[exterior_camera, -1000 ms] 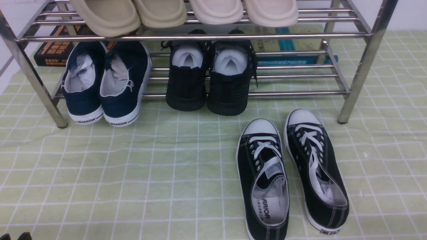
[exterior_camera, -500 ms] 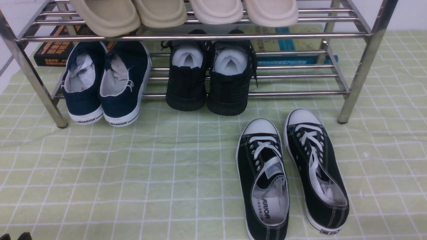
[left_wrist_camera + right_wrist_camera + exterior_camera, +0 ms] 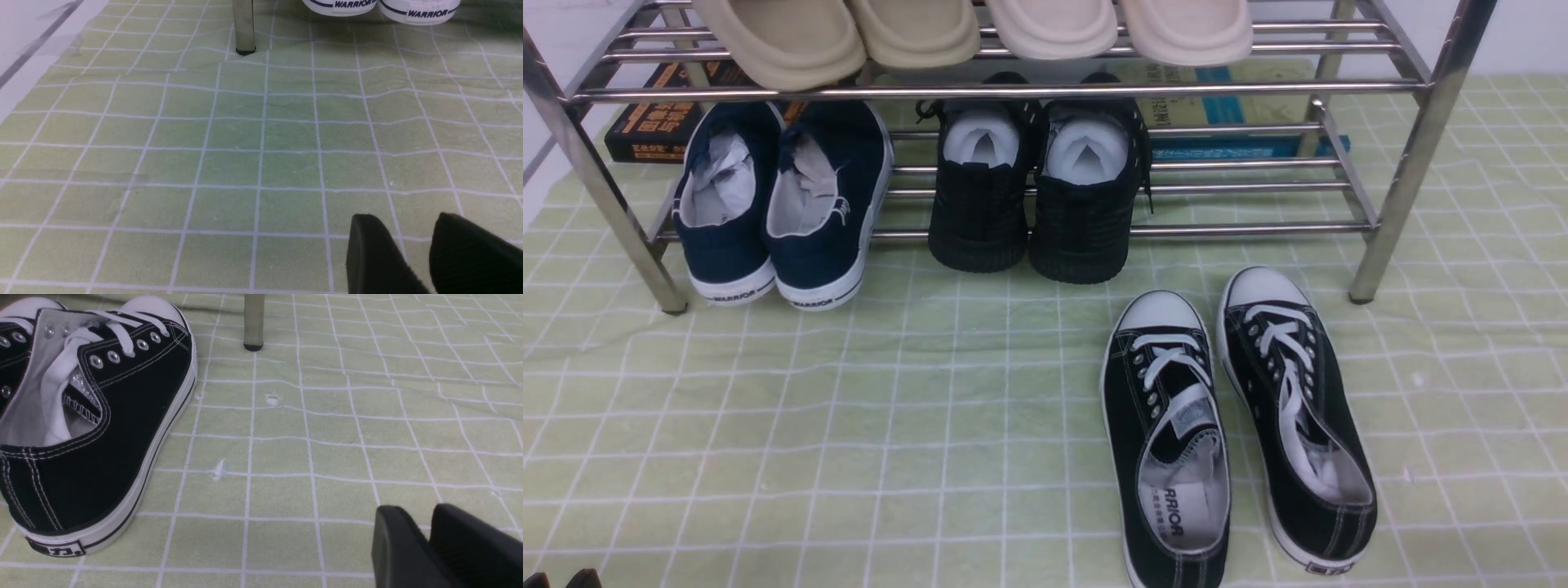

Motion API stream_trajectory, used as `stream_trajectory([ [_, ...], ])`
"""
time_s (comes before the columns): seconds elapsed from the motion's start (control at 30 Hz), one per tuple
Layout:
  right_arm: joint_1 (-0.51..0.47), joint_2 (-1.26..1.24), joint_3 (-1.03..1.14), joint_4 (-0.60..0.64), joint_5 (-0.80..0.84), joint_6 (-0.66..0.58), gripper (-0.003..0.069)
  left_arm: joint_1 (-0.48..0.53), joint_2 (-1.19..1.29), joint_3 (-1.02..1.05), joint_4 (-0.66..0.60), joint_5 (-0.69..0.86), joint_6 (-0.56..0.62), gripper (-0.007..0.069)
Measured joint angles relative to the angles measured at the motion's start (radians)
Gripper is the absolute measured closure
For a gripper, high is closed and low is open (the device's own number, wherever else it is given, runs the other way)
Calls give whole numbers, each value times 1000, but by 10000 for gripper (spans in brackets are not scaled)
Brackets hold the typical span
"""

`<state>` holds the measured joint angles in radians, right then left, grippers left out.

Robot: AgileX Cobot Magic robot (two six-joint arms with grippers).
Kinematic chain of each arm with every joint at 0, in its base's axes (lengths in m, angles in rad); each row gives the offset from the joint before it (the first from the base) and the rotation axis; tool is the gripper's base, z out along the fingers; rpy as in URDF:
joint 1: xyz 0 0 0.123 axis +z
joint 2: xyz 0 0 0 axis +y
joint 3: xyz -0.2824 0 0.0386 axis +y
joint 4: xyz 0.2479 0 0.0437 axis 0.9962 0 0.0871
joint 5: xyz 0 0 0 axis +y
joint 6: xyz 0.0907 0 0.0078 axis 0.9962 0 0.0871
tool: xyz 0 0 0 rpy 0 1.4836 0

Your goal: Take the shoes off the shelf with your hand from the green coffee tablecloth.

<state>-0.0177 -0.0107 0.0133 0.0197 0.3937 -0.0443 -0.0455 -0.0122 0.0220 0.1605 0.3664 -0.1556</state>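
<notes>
With both sneakers (image 3: 1233, 425) lying side by side on the cloth (image 3: 849, 425), in front of the rack (image 3: 1409, 163) and toes toward it, the removal step appears complete or nearly so. Neither sneaker touches the rack; the right one lies near its right front leg (image 3: 253, 322).

Right gripper (image 3: 425, 543): low over bare cloth beside the right sneaker's heel, apart from it. Its fingers (image 3: 392, 547) hold nothing; only a narrow gap shows between them, and whether that counts as open or closed cannot be told from this view.

Left gripper (image 3: 412, 249): low over bare cloth near the rack's left front leg (image 3: 244, 28), fingers (image 3: 367, 253) parted with cloth visible between them, empty.

Procedure, judged from this layout:
1. Finish parting the right fingers before any withdrawal, so no pad drags the heel.
2. Retract the right arm away from the sneaker, not across it; the canvas upper is soft and the laces hang loose and could snag.
3. Keep both grippers off the cloth. It is wrinkled and could bunch, shifting the pair.
4. Leave the navy shoes (image 3: 780, 200) and black mesh shoes (image 3: 1037, 184) on the lower tier undisturbed.
</notes>
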Motion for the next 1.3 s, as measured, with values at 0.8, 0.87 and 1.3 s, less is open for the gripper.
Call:
stream_trajectory([
  [0.8, 0, 0, 0, 0, 0, 0, 473, 0, 0, 0, 0, 0, 0, 383],
  [0.87, 0, 0, 0, 0, 0, 0, 470, 0, 0, 0, 0, 0, 0, 383],
  [1.3, 0, 0, 0, 0, 0, 0, 452, 0, 0, 0, 0, 0, 0, 383],
])
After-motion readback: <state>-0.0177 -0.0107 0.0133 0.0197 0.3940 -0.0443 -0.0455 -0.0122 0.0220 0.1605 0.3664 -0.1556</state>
